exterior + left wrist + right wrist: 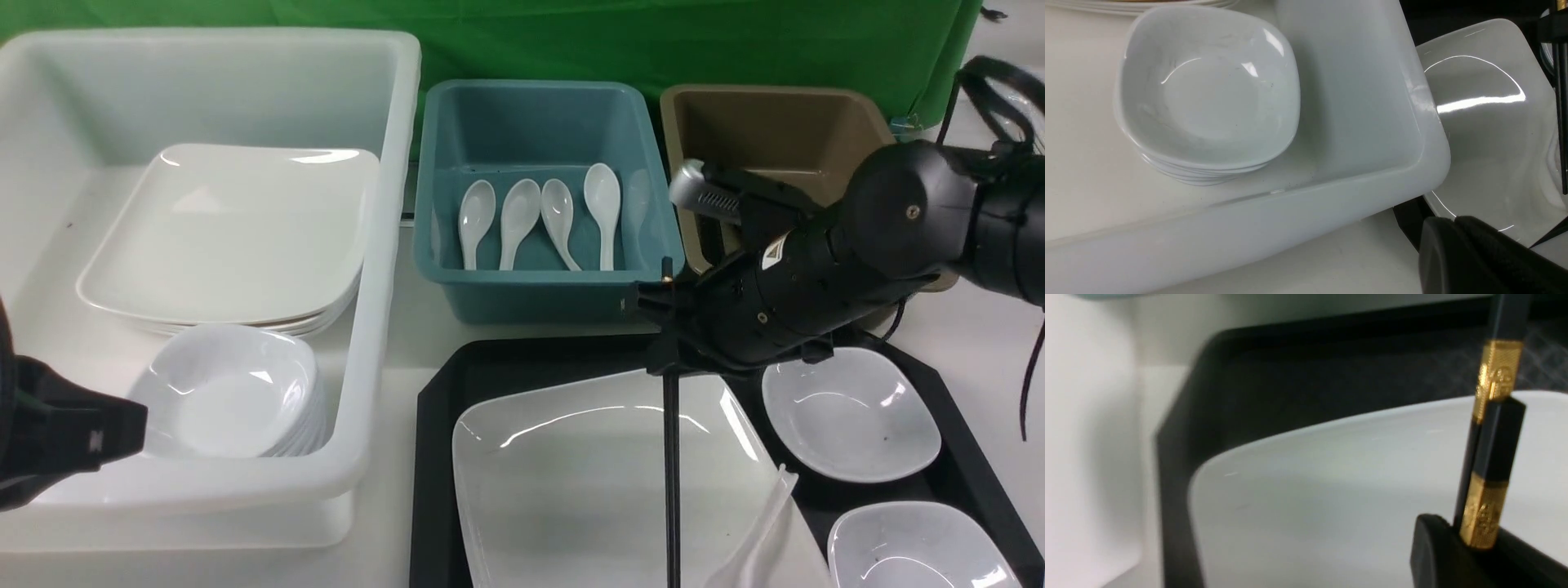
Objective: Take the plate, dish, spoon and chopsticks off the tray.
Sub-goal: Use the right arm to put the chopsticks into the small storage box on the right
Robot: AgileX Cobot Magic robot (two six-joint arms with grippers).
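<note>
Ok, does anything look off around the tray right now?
The chopsticks pinched in the right fingers are staggered: one gold band sits well ahead of the other, so the pair is gripped unevenly. The spoon rests against the right rim of the plate. Nothing is spilled or broken.

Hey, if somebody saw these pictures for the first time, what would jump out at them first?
Most striking is the right gripper clamped on the black chopsticks, held over the big white plate on the black tray. Next come the teal bin behind the tray, with four white spoons lying in it, and the large white bin on the left, holding stacked plates and bowls.
</note>
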